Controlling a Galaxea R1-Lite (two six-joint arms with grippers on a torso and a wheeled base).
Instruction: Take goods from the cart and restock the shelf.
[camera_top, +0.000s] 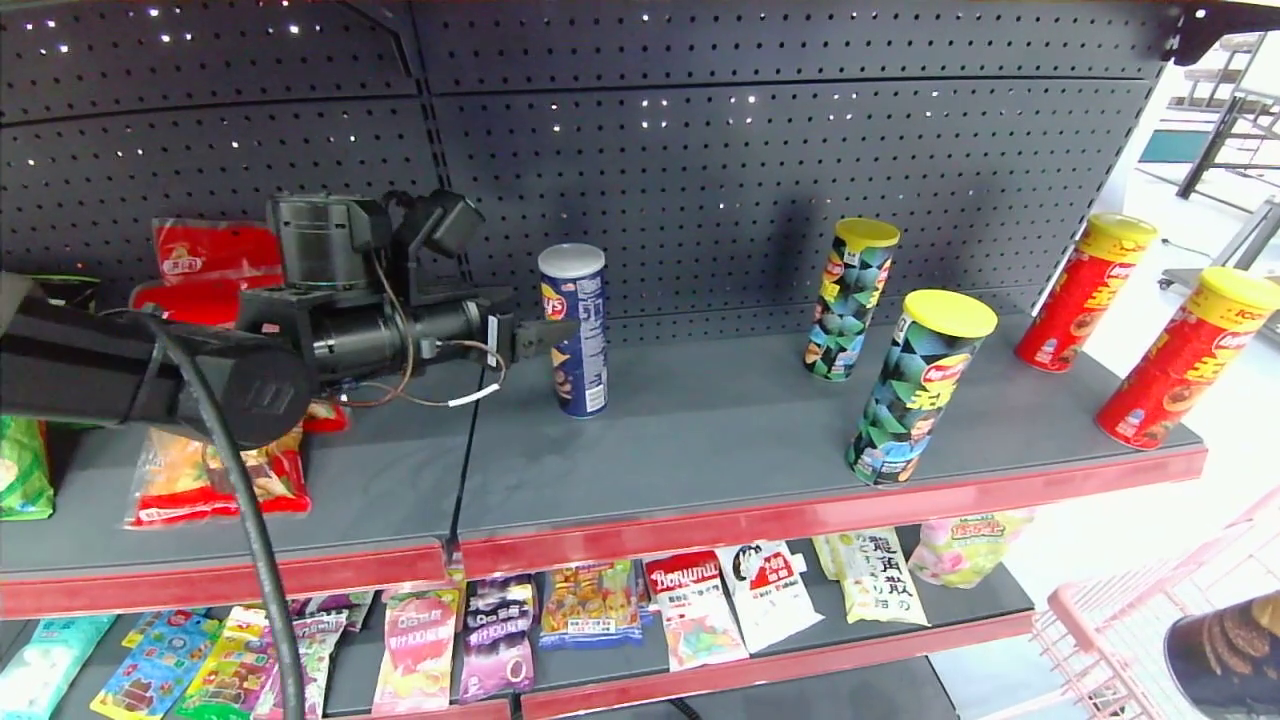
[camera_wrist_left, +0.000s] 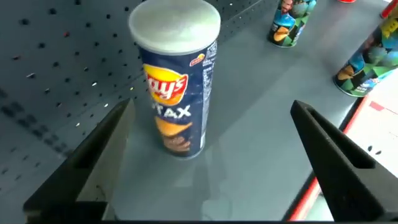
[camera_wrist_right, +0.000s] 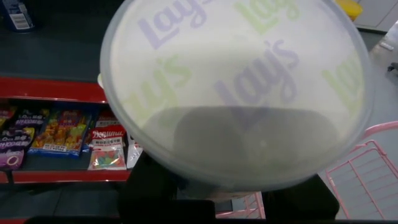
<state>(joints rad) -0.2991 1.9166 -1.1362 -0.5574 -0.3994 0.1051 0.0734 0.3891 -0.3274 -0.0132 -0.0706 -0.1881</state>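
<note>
Left tool (camera_wrist_left: 212, 106) wide open beside blue canister (camera_wrist_left: 177, 93); right tool (camera_wrist_right: 224, 199) tight around white-lidded canister (camera_wrist_right: 236, 87)

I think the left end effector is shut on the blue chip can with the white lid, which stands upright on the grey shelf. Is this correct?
One part is wrong. The left end effector is open, not shut on the blue cylindrical chip can with the white plastic lid: the left wrist view shows its fingers spread wide. The can stands upright on the grey shelf.
</note>
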